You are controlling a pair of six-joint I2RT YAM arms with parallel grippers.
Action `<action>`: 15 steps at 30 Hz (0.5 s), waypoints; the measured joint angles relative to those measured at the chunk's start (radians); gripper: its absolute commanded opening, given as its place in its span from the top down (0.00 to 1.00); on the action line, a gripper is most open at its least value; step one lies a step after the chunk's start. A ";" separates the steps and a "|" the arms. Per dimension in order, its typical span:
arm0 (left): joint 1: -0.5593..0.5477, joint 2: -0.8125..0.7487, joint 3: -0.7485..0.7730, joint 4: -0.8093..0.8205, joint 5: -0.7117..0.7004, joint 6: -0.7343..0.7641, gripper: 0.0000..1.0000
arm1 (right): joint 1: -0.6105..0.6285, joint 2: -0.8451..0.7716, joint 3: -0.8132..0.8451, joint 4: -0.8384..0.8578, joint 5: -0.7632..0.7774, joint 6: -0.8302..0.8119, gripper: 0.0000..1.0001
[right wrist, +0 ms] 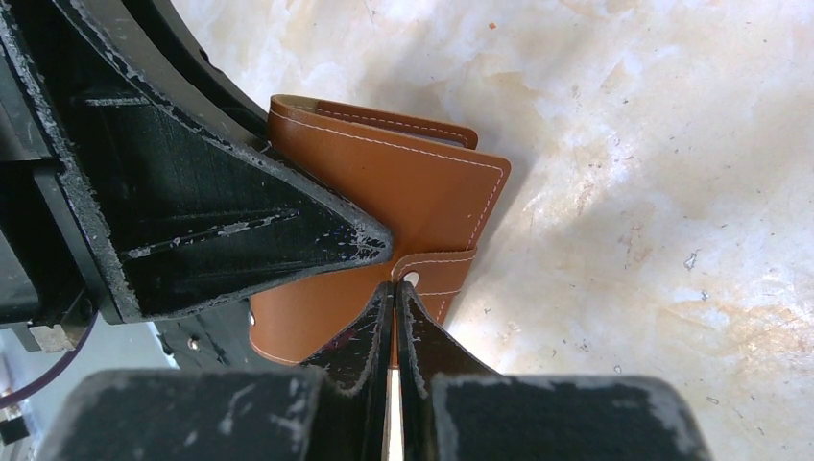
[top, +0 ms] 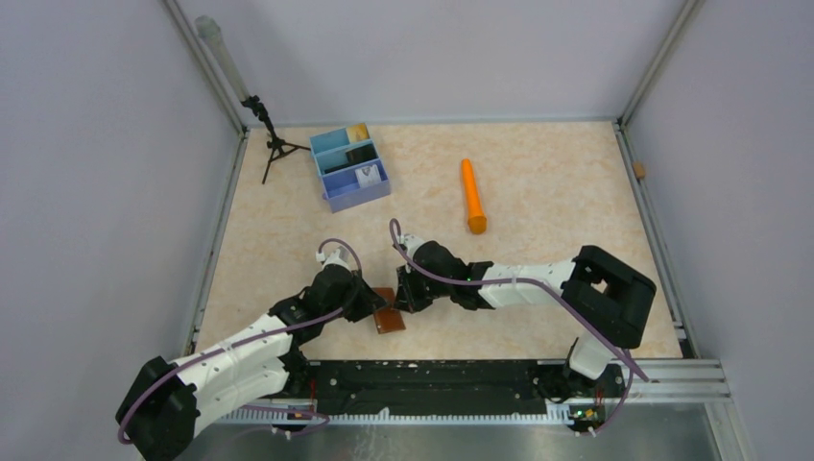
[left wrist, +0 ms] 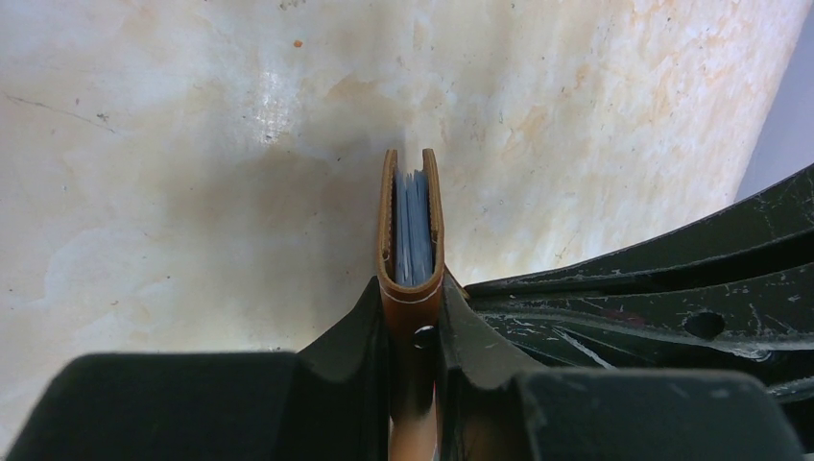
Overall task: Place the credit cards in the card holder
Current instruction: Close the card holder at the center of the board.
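Note:
The card holder (top: 388, 310), a brown leather wallet, stands on edge near the table's front. My left gripper (top: 371, 302) is shut on it, one finger on each face. In the left wrist view the card holder (left wrist: 411, 305) shows end-on between my left gripper's (left wrist: 411, 288) fingers, with grey-blue plastic sleeves (left wrist: 414, 226) inside it. My right gripper (right wrist: 395, 285) is shut with its tips against the snap tab (right wrist: 437, 274) on the card holder's (right wrist: 384, 187) front. A tan card (top: 359, 132), a black card (top: 361, 154) and a white card (top: 367, 177) lie in the blue tray.
The blue three-compartment tray (top: 331, 171) sits at the back left beside a small black tripod (top: 271, 142). An orange cylinder (top: 472, 197) lies at the back centre. The black base rail (top: 432, 384) runs along the near edge, just in front of the wallet.

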State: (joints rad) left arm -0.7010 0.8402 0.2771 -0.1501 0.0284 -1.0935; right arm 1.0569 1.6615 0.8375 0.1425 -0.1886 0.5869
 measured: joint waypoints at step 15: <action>0.000 0.000 0.000 0.000 0.000 -0.003 1.00 | 0.000 0.002 0.000 0.000 -0.015 -0.008 1.00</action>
State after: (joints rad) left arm -0.7010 0.8406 0.2771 -0.1501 0.0284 -1.0969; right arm 1.0569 1.6634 0.8375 0.1425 -0.2039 0.5789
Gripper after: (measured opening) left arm 0.195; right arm 0.003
